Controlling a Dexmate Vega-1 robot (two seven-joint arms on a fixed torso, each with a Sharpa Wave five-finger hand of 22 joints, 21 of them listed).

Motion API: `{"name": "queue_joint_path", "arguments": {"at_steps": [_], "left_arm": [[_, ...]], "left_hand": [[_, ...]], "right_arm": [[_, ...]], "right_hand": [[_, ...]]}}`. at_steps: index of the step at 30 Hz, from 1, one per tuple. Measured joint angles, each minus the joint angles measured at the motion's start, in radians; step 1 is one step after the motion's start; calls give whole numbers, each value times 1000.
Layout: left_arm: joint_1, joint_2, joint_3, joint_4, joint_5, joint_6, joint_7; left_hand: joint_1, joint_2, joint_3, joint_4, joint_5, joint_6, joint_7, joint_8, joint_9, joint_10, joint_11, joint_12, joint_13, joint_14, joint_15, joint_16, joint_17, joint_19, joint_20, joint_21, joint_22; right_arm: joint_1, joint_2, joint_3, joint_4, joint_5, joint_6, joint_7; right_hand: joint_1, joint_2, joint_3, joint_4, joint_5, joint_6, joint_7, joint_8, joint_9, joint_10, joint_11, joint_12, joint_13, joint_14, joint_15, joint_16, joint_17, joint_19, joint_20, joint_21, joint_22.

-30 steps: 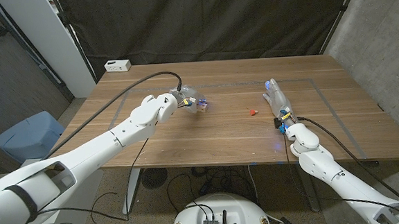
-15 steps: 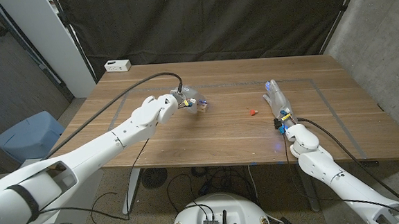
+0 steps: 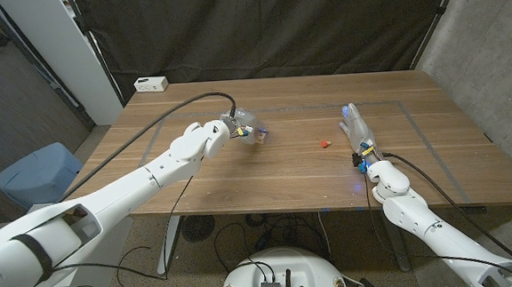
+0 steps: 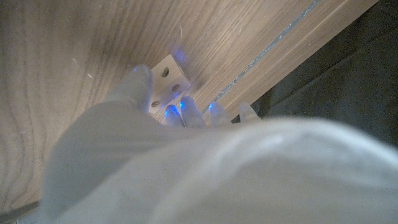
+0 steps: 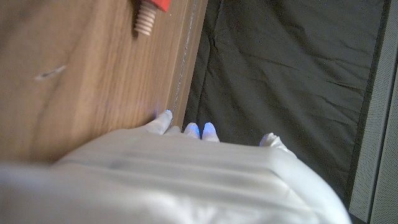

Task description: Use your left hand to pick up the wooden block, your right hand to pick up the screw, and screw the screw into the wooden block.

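Note:
The small pale wooden block (image 3: 259, 136) with round holes sits left of the table's middle. My left hand (image 3: 242, 126) reaches it from the left. In the left wrist view the thumb and fingertips (image 4: 180, 109) press on two sides of the block (image 4: 169, 77), which stays low at the table surface. The screw (image 3: 325, 143), red-headed with a pale threaded shaft (image 5: 145, 20), lies on the wood right of centre. My right hand (image 3: 357, 128) stands a short way to the screw's right, fingers stretched away from me, holding nothing and apart from the screw.
A white box (image 3: 151, 83) lies at the table's far left corner. A thin taped line (image 3: 414, 107) runs along the table's far and right sides. A black curtain hangs behind the table, and a blue bin (image 3: 28, 175) stands on the floor at the left.
My left hand's fingers have drawn a little closer around the block, which shifted only slightly. The right hand and the screw have not moved.

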Motion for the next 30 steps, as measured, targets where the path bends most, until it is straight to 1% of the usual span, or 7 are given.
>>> {"name": "queue_joint_path", "arguments": {"at_steps": [8, 10, 12, 15, 21, 28, 30], "left_arm": [[2, 0, 3, 3, 7, -1, 12], [3, -1, 3, 5, 10, -1, 15], [3, -1, 3, 6, 11, -1, 18], [4, -3, 4, 9, 12, -1, 23], [4, -7, 8, 16, 22, -1, 37], [4, -9, 14, 21, 40, 0, 55], [3, -13, 17, 24, 45, 2, 58]], "left_hand": [[9, -2, -13, 4, 0, 49, 2, 0, 0, 47, 0, 14, 10, 34, -2, 4, 2, 25, 0, 0, 0], [9, -2, -16, 0, 0, 65, 2, 0, 0, 65, 0, 18, 14, 46, 0, 4, 2, 30, 5, 0, 2], [15, 4, -19, 3, 0, 73, 2, 0, 0, 71, -1, 19, 14, 46, 0, 4, 2, 36, 0, 0, 3], [15, 4, -19, 3, 0, 78, 3, 0, 0, 80, -2, 19, 18, 55, -2, 4, 2, 41, 5, 0, 3], [21, 5, -25, 1, 0, 97, 2, 0, 0, 90, -3, 22, 18, 66, -2, 4, 2, 53, 2, 0, 3], [32, 6, -35, 3, 0, 133, 2, 0, 0, 125, -3, 30, 27, 105, -2, 8, 2, 77, 5, 0, 2], [40, 3, -39, -1, 0, 140, 4, 0, 0, 129, -4, 30, 30, 117, -3, 12, 2, 82, 0, 0, 2]], "right_arm": [[-2, 2, 1, 5, 1, 3, -1], [-3, 3, 2, 6, 1, 3, -2], [-3, 3, 2, 7, 1, 5, -4], [-4, 4, 3, 7, 1, 5, -5], [-4, 5, 4, 11, 2, 7, -6], [-5, 6, 7, 16, 3, 11, -7], [-6, 7, 7, 19, 3, 13, -7]], "right_hand": [[0, 0, 0, 0, 0, 0, 0, 0, 0, 0, 0, 0, 0, 0, 0, 0, 0, 0, 0, 0, 0], [0, 0, 0, 0, 0, 0, 0, 0, 0, 0, 0, 0, 0, 0, 0, 0, 0, 0, 0, 0, 0], [0, 0, 0, 0, 0, 0, 0, 0, 0, 0, 0, 0, 0, 0, 0, 0, 0, 0, 0, 0, 0], [0, 0, 0, 0, 0, 0, 0, 0, 0, 0, 0, 0, 0, 0, 0, 0, -1, 0, 0, 0, 0], [0, 0, 2, -2, 0, 0, 0, 0, 0, 0, 0, 0, 0, 0, 0, 0, -3, 0, 0, 0, 0], [0, 0, 4, -4, 0, 0, 0, 0, 0, 4, -4, 0, 0, 0, 0, 8, -3, 0, 0, 0, 0], [0, 0, 4, -4, 0, 5, -5, 0, 0, 4, -4, 0, 0, 0, 0, 8, -3, 0, 0, 0, 0]]}}
